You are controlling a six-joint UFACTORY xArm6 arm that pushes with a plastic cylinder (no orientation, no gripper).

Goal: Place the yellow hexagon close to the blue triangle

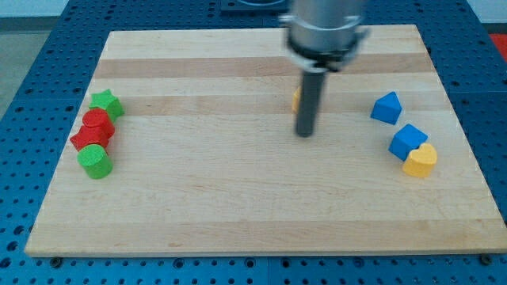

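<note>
My tip [305, 134] is near the board's middle, a little right of centre. The yellow hexagon [295, 99] is mostly hidden behind the rod; only a yellow sliver shows at the rod's left, just above the tip. The blue triangle [386, 108] sits to the view's right, well apart from the tip and the hexagon.
A blue cube [407, 141] and a yellow heart [421, 161] touch at the right. At the left edge stand a green star [105, 103], a red block [98, 121], another red block [89, 138] and a green cylinder [95, 161]. The wooden board [238, 206] lies on a blue perforated table.
</note>
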